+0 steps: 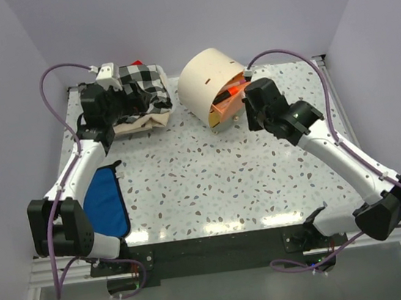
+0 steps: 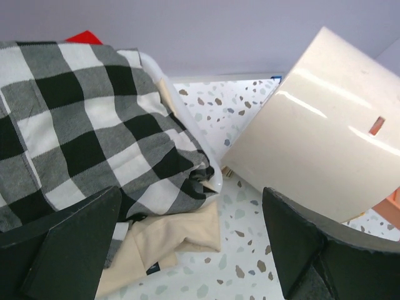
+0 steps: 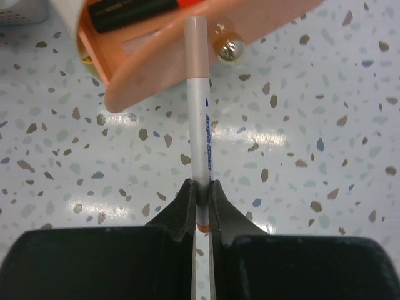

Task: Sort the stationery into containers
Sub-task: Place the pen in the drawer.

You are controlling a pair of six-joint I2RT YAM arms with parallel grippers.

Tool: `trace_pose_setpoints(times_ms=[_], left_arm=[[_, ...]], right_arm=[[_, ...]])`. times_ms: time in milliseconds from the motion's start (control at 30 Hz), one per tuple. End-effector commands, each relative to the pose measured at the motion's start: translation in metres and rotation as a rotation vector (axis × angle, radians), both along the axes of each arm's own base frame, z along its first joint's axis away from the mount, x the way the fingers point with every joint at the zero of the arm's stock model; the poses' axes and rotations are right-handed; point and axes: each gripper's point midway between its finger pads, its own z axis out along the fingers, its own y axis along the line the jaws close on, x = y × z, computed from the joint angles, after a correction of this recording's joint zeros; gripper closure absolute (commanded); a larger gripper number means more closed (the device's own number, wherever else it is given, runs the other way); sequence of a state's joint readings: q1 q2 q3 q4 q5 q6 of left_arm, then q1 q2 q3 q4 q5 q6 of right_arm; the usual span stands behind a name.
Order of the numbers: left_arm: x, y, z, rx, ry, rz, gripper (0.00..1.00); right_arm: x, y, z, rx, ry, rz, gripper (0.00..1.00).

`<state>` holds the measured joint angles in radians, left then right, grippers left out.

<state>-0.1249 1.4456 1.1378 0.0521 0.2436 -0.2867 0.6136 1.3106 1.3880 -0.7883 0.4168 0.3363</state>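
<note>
- The thin white pen with a pale pink cap is standing up the middle of the right wrist view. Its lower barrel is being pinched in the right claw, whose jaws are closing tight on it.
- The pen's capped end is reaching over the curved orange drawer front at the upper centre, just beside the small gold knob. Whether it is already hanging over the opening I cannot tell.
- A black-and-orange marker is already lying inside the drawer at the upper left.
- In the top view the drawer is sticking out of the cream drum-shaped cabinet at the upper centre of the speckled tabletop.
- To do this step well, the cap should probably be travelling further past the front lip and dipping down. That way the whole pen is dropping inside rather than teetering on the rim, and the knob wants avoiding.
- The right arm is stretching from the lower right up towards the cabinet, with its wrist angling down at the drawer.
- The left arm is reaching to the upper left. The left claw is gaping wide and empty over the black-and-white checked cloth.
</note>
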Motion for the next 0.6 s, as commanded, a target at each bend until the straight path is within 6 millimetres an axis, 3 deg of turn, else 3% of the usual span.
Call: trace_pose_setpoints(times_ms=[0,100,233,267,367,567], left_arm=[[0.007,-0.011,0.052,-0.050,-0.140,-0.031,0.00],[0.003,-0.009,0.054,-0.047,-0.158,-0.026,0.00],[-0.006,-0.008,0.048,-0.046,-0.152,-0.028,0.00],[-0.007,-0.008,0.048,-0.048,-0.154,-0.027,0.00],[-0.012,-0.007,0.048,-0.049,-0.166,-0.025,0.00],[-0.019,-0.005,0.044,-0.051,-0.170,-0.018,0.00]], right_arm=[[0.027,0.027,0.064,-0.144,-0.236,0.337,1.00],[0.035,0.036,0.104,-0.292,-0.406,0.515,1.00],[0.037,0.035,0.132,-0.560,-0.546,0.705,1.00],[0.040,0.033,0.138,-0.697,-0.585,0.774,1.00],[0.049,0.032,0.137,-0.993,-0.625,0.948,1.00],[0.093,0.011,0.144,-1.278,-0.696,1.111,1.00]])
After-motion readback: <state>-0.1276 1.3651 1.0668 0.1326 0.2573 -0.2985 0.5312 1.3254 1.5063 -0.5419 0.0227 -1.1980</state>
